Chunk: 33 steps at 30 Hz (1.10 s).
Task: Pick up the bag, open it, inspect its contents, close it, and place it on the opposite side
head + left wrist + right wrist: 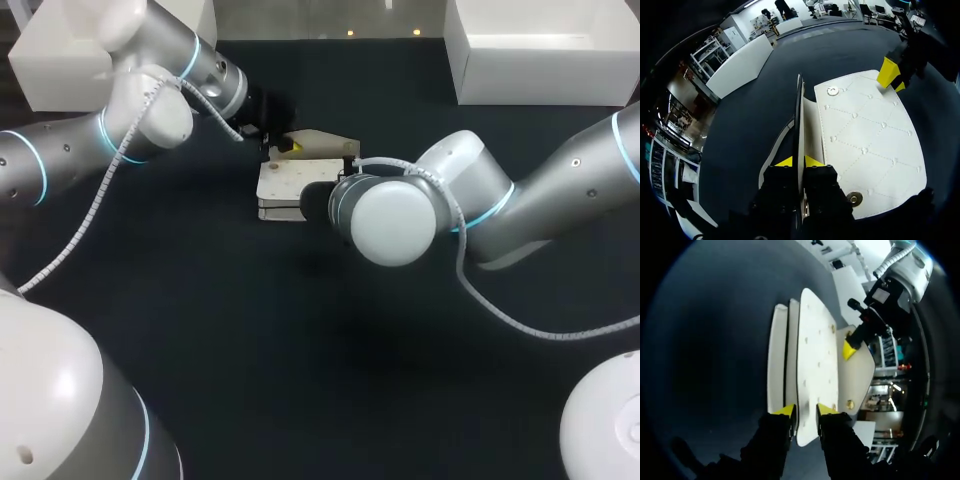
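White bag [285, 182] at table [200, 350] centre, toward far edge. L gripper [795, 161] clamps flap [325, 138]; R gripper [806, 411] pinches body edge. Advise: raise flap slowly, R steadying body, until interior shows.

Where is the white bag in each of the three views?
Head view: bag near the middle of the table, where both arms meet.
Left wrist view: bag just ahead of the left gripper.
Right wrist view: bag between the right gripper fingers.
Shared landmark: the raised flap, pinched by the left gripper.
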Each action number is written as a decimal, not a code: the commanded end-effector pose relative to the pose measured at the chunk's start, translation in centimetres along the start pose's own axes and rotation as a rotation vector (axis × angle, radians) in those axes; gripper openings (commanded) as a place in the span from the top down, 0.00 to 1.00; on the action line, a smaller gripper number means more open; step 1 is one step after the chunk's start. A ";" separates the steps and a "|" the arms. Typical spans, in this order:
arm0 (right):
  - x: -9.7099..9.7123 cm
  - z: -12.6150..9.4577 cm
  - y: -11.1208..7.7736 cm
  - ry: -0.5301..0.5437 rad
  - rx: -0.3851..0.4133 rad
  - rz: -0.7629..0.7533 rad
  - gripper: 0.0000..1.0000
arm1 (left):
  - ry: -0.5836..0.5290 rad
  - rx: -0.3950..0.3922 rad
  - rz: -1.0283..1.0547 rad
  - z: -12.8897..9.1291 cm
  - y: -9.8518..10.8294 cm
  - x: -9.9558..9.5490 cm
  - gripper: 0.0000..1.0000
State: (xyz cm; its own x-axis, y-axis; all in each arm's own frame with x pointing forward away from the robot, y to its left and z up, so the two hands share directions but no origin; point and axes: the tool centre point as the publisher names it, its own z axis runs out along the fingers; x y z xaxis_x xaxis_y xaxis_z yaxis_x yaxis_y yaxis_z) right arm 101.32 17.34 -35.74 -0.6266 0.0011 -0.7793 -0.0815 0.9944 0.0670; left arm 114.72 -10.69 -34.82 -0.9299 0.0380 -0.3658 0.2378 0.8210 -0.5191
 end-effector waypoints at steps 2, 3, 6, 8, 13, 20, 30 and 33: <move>-1.4 -3.0 -0.6 0.029 -0.016 0.022 0.00 | -0.002 0.003 0.002 -1.3 -0.6 -0.3 1.00; -1.8 -3.6 -0.6 0.030 -0.025 0.030 0.00 | -0.005 0.005 0.001 -1.6 -0.7 -0.5 1.00; -2.9 -5.3 -0.5 0.031 -0.059 0.044 0.00 | -0.010 0.010 -0.004 -2.4 -1.0 -0.9 1.00; -3.8 -6.3 -0.4 0.030 -0.071 0.046 0.00 | -0.012 0.010 -0.005 -3.0 -1.3 -1.2 1.00; -6.1 -8.4 -0.1 0.020 -0.094 0.053 0.17 | -0.019 0.022 -0.006 -4.8 -2.4 -1.9 1.00; -8.3 -9.1 0.0 0.015 -0.079 0.030 0.95 | -0.014 0.038 0.011 -6.7 -4.1 -2.3 1.00; -9.8 -9.0 0.2 0.069 -0.004 -0.022 1.00 | -0.005 0.027 0.004 -9.2 -5.9 -1.8 1.00; -10.4 -9.1 0.3 0.083 0.003 -0.034 1.00 | -0.003 0.025 0.008 -9.6 -6.3 -1.5 1.00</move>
State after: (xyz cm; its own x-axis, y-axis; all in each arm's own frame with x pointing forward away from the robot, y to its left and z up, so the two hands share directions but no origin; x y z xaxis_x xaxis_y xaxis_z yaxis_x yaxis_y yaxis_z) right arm 100.41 15.95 -22.70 -0.6660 -0.0367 -0.7451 -0.1229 0.9905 0.0611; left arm 112.75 -10.55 -24.39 -0.9280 0.0462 -0.3696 0.2561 0.7997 -0.5430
